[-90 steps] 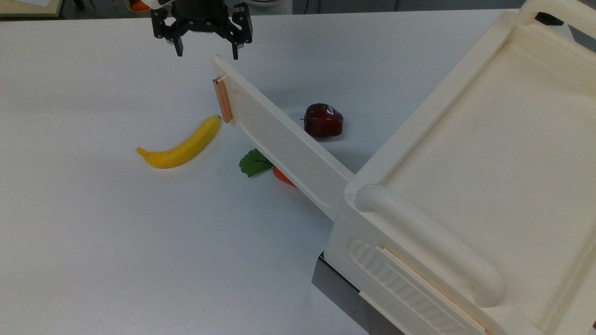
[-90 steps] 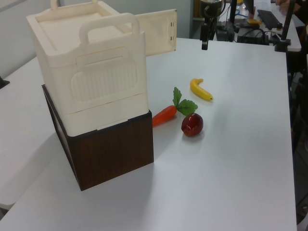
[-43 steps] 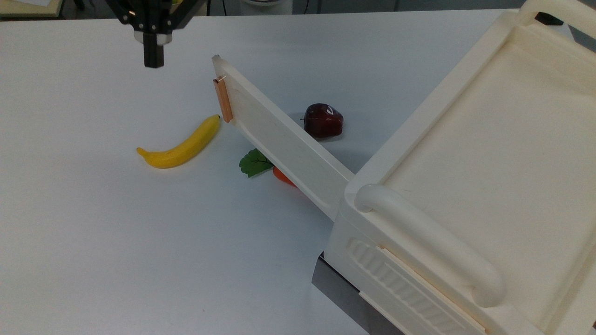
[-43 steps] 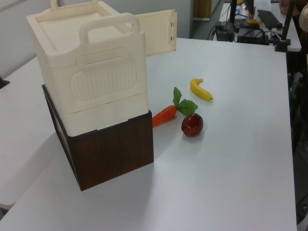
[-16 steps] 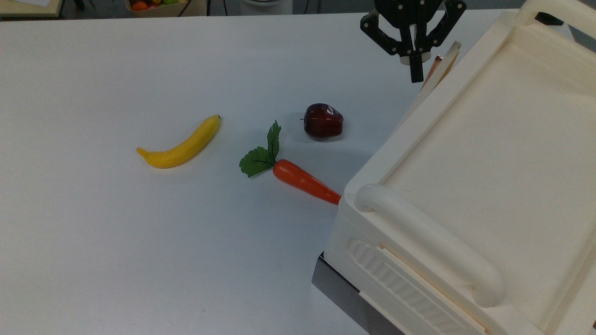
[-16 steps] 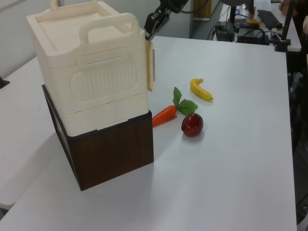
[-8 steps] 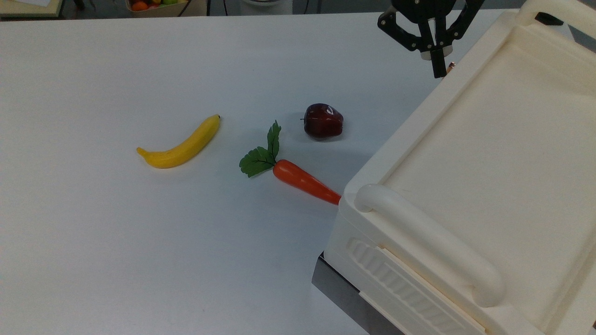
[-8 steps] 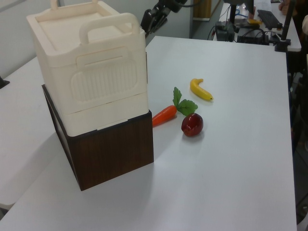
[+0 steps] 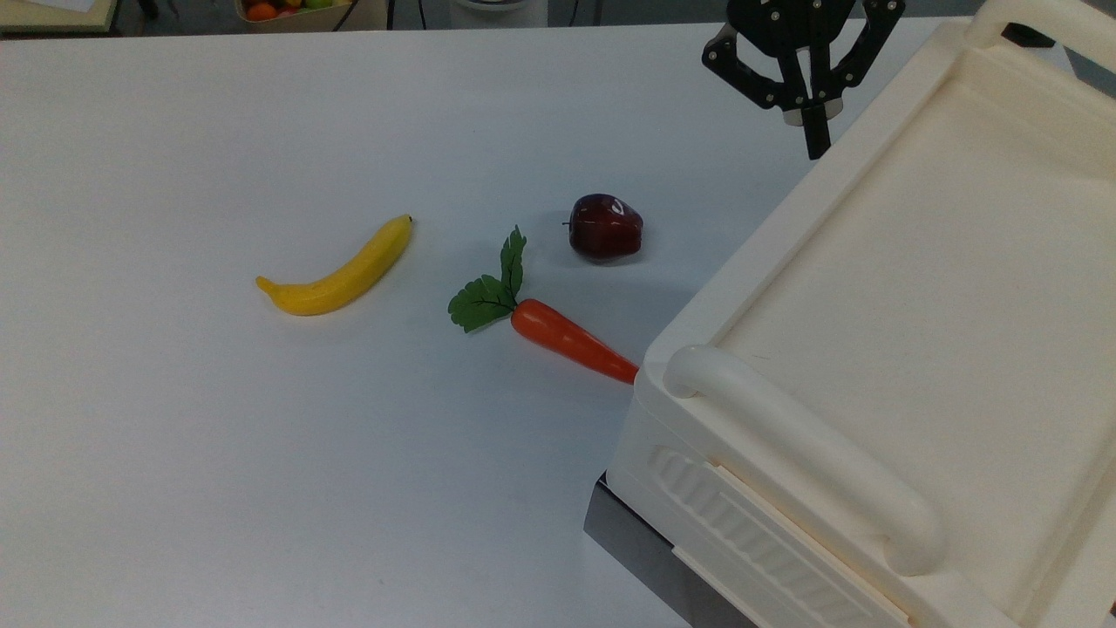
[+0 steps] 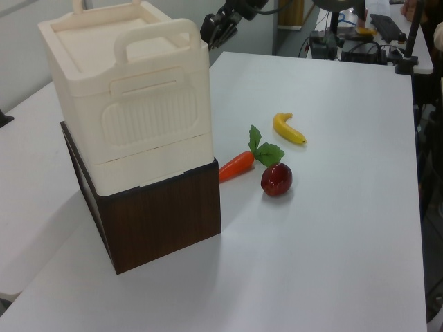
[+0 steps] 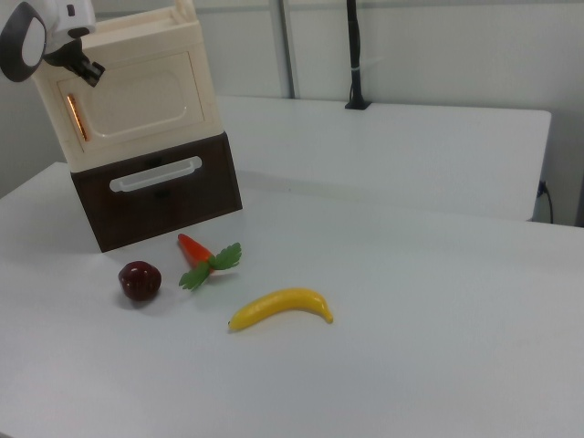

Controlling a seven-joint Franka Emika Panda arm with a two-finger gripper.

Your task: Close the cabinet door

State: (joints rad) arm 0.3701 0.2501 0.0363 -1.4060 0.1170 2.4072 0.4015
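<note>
We see the cabinet door (image 11: 137, 102) flush against the cabinet (image 9: 915, 331). Our gripper (image 9: 817, 150), fingers pressed together and holding nothing, hovers just beside the door's handle end.

The cabinet (image 9: 915, 349) runs off the top view's right edge — the tool's (image 9: 815, 144) upper part is cropped too.

One cabinet (image 11: 137, 91) with one door (image 11: 146, 96), shut flush against its front; two tubular handles (image 9: 802, 453) on its top; one dark wooden drawer unit (image 11: 160, 187) under it, with one pull bar. Three toy foods on the table (image 9: 218, 453): one banana (image 9: 336, 269), one carrot (image 9: 567, 338), one apple (image 9: 606, 226). One gripper (image 9: 813, 131)
</note>
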